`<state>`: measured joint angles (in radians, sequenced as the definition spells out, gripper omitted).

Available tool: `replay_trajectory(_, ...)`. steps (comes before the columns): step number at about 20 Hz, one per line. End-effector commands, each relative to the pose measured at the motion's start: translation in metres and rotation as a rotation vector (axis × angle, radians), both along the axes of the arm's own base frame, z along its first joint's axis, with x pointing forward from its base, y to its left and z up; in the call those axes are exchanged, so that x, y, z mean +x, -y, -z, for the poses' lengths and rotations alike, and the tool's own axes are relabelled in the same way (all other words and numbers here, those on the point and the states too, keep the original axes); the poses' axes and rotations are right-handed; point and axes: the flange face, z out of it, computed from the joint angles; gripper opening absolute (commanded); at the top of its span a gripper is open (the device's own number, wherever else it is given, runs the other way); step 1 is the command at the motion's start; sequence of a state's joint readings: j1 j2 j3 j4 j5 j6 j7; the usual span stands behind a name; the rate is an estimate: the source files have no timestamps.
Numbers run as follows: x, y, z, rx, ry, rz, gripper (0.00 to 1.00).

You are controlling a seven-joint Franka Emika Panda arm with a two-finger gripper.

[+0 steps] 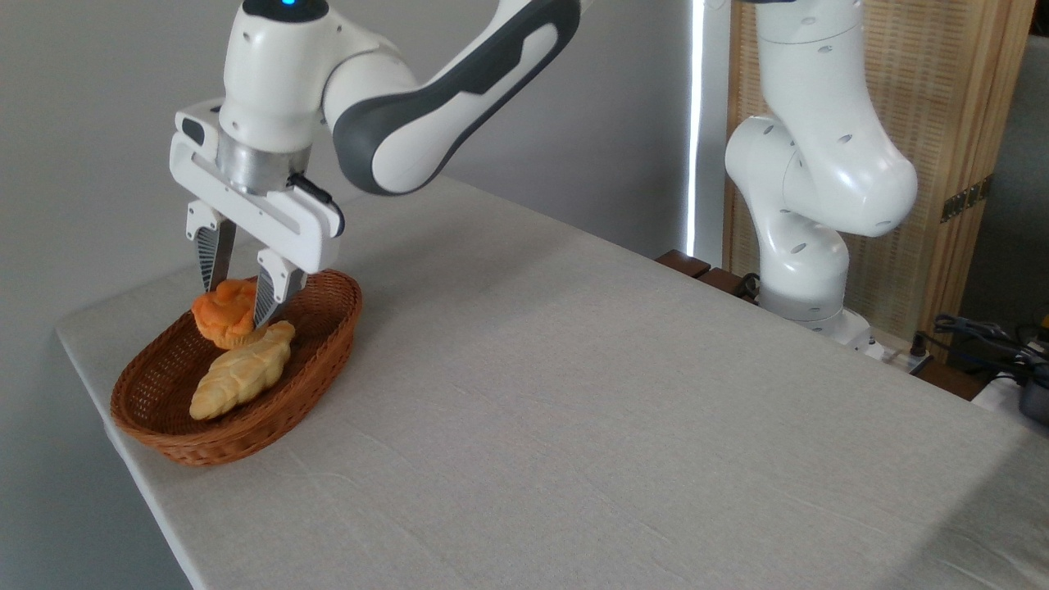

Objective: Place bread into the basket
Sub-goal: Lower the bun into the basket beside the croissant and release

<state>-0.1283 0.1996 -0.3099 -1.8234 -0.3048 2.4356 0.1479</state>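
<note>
The bread (220, 313), a small orange bun with a cracked top, is inside the far end of the basket (164, 434), a shallow oval of reddish-brown wicker at the table's left corner. My gripper (238, 304) comes down over it at a slant. One finger is at the bun's back left and the other at its front right, both touching it, so the gripper is shut on the bread. The bun's base is low in the basket, right beside the end of a pale braided loaf (243, 370). I cannot tell whether the base rests on the wicker.
The pale-yellow braided loaf lies along the middle of the basket. The basket is close to the table's left edge (90, 385). My arm's white base (807, 270) stands at the table's far right edge, with cables (983, 336) and a wooden screen (951, 123) beyond it.
</note>
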Motion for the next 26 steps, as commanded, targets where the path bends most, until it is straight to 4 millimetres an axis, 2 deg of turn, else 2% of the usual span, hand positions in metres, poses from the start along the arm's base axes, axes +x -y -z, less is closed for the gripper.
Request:
replay_trajectory(1,0.007,0.014,0.014,0.008,0.017,0.003,0.94)
replay_trajectory(2,0.008,0.015,0.019,0.012,0.012,0.005,1.0)
replay_trajectory(5,0.013,0.015,0.025,0.002,0.03,-0.007,1.0)
replay_trajectory(18,0.014,0.011,0.018,-0.002,0.051,-0.018,1.0)
replay_trajectory(20,0.013,0.005,0.004,0.001,0.069,-0.024,1.0)
replay_trajectory(22,0.01,-0.008,-0.018,0.01,0.084,-0.034,1.0)
replay_trajectory(26,-0.002,-0.059,-0.055,0.153,0.029,0.0,1.0)
